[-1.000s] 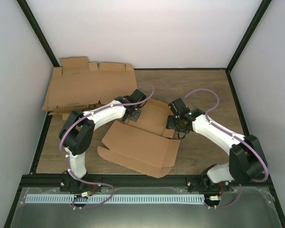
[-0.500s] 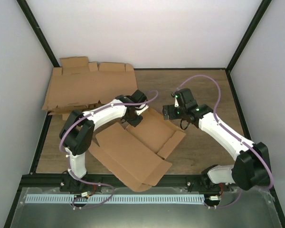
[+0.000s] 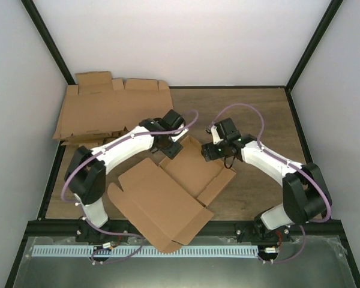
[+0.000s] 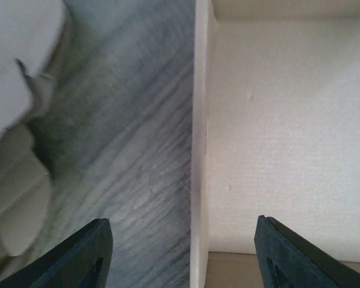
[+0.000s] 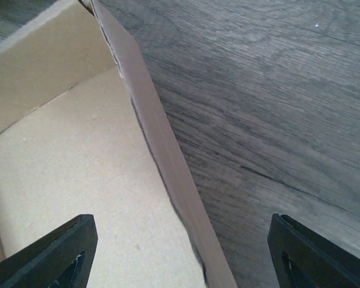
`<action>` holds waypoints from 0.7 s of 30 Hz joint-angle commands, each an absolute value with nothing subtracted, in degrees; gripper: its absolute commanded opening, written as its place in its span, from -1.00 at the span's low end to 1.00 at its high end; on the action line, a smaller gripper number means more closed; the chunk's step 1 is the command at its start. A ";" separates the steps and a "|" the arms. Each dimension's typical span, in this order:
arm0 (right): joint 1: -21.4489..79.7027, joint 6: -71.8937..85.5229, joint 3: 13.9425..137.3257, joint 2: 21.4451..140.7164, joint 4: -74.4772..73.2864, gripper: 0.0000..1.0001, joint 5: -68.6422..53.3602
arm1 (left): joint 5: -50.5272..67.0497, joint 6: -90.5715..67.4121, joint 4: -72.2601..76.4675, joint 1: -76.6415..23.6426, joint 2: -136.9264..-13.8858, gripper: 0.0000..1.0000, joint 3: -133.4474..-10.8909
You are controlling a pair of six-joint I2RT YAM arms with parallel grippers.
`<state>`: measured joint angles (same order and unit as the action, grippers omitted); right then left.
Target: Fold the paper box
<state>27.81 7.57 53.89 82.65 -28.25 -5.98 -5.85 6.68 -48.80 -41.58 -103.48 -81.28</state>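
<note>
The paper box [image 3: 162, 198] lies half folded in the middle of the table, a wide flap spread toward the near edge and low walls raised at its far end. My left gripper [image 3: 167, 146] hovers over the far left corner. In the left wrist view it [image 4: 181, 240] is open, its fingers [image 4: 90, 255] astride an upright wall edge [image 4: 198, 150] without touching it. My right gripper [image 3: 209, 150] is at the far right wall. It [image 5: 183, 240] is open too, and the wall's top edge [image 5: 168, 168] runs between its fingers, with the box floor [image 5: 66, 180] on the left.
A pile of flat brown cardboard blanks [image 3: 105, 111] lies at the back left, partly against the wall. Black frame rails [image 3: 168, 227] border the wooden table [image 3: 258, 114]. Blurred cardboard from the pile [image 4: 12, 90] shows in the left wrist view.
My left gripper has opened and let go of the box wall. The box has turned and slid toward the near left. My right gripper has come back left to the box's far right wall.
</note>
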 commanded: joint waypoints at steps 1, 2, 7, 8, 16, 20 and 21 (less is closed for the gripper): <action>27.69 5.72 55.19 86.16 -24.32 0.59 -5.70 | -7.60 -0.31 -45.93 -41.68 -95.59 0.43 -83.53; 27.69 5.46 55.88 87.38 -24.53 0.56 -5.30 | -7.72 -2.78 -45.87 -41.72 -93.75 0.51 -83.24; 27.75 4.92 57.86 91.55 -24.25 0.23 -5.12 | -8.87 -13.57 -47.28 -41.62 -81.84 1.00 -80.26; 27.77 4.90 58.10 92.19 -24.14 0.20 -4.58 | -8.59 -15.46 -47.80 -41.52 -79.47 1.00 -79.38; 28.91 5.35 56.41 90.25 -20.02 -0.44 -1.07 | -3.97 -25.21 -57.10 -41.35 -65.19 1.00 -77.55; 28.89 5.36 53.72 85.39 -17.35 -0.76 -1.25 | -4.24 -26.05 -61.44 -41.31 -61.19 1.00 -82.75; 28.87 5.43 53.10 84.08 -16.70 -0.80 -1.38 | -4.16 -26.14 -62.01 -41.37 -60.69 1.00 -84.32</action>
